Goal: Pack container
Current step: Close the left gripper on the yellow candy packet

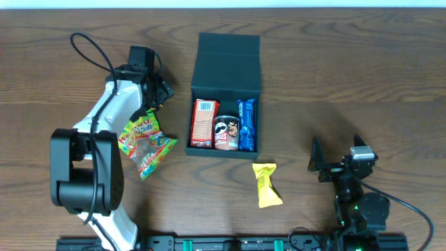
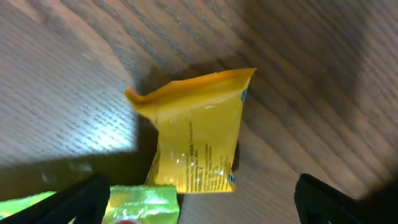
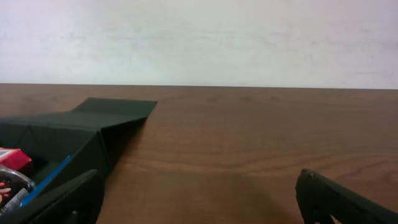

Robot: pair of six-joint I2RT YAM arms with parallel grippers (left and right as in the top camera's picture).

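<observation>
On the right side of the table [image 1: 348,70], the right end effector [image 3: 199,193] sits raised with its jaws spread wide and nothing between them, facing the container from the side. To its left, a yellow wrapper [image 1: 266,184] lies loose in front of the container [image 1: 224,154], which sits mid-table with a red box [image 1: 203,123], a crisp can [image 1: 226,132] and a blue packet [image 1: 247,125] side by side inside. To the left, a green gummy packet [image 1: 145,144] lies beside the left arm. Beyond it, the left end effector [image 2: 200,196] hangs open over an orange-yellow packet [image 2: 199,137] whose lower edge meets the gummy packet. Farthest back, the lid [image 1: 228,52] lies folded flat.

The step in hand looks to be a pick of the orange-yellow packet. It would go best with a straight descent and the jaws closing across the packet's narrow middle, kept clear of the green edge so only one packet lifts. The film looks slippery and likely to crumple, so a firm grip suits.
</observation>
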